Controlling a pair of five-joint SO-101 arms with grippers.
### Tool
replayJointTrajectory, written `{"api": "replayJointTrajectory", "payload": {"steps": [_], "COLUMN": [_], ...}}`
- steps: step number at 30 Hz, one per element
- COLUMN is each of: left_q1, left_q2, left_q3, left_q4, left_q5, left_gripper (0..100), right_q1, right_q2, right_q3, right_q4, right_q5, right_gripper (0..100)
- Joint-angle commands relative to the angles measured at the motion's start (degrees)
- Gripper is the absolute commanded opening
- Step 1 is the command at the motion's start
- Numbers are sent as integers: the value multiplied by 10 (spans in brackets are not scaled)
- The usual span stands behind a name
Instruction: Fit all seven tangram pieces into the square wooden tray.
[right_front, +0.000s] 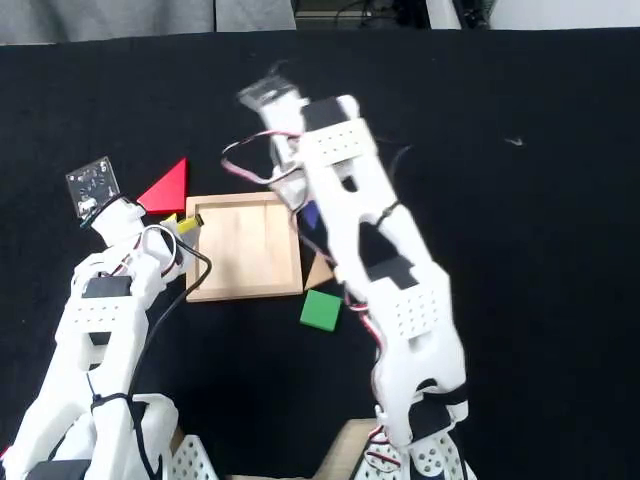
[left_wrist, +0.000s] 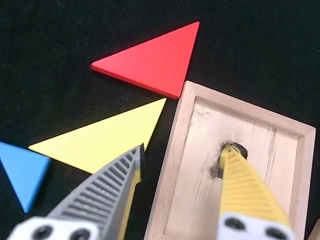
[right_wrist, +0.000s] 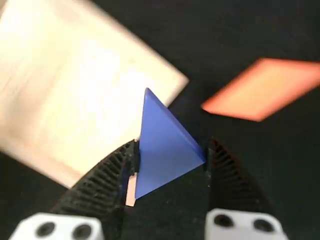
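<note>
Item: dark blue triangle (right_wrist: 165, 150), clamped by its edges in the right gripper (right_wrist: 172, 148) and held just beside the right wall of the wooden tray (right_front: 245, 250). Left gripper (left_wrist: 183, 148): jaws apart, straddling the tray's opposite wall. Handling: bring the piece over the tray's bare floor, square one straight side into a corner, lower it flat and then release; avoid snagging the rim.

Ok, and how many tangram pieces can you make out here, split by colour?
red triangle: 1
yellow triangle: 1
light blue triangle: 1
dark blue triangle: 1
orange piece: 1
green square: 1
tan piece: 1
Total: 7 pieces visible
</note>
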Motion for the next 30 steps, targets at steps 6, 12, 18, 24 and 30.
{"api": "replayJointTrajectory", "payload": {"steps": [6, 12, 18, 24, 30], "left_q1": [5, 5, 5, 5, 5], "left_q2": [-1, -1, -1, -1, -1], "left_q3": [-1, -1, -2, -2, -2], "left_q4": [-11, -11, -11, -11, -11], "left_q5": [0, 0, 0, 0, 0], "left_gripper": [253, 253, 253, 253, 253], "right_q1": [-64, -59, -64, -63, -62], "right_q2": [46, 85, 90, 89, 87], "right_q3": [-58, -91, -95, -95, -103], "right_q4": [-33, -29, -29, -29, -28], "right_q5": [72, 59, -7, -24, -24], "right_gripper": [166, 166, 214, 295, 283]}}
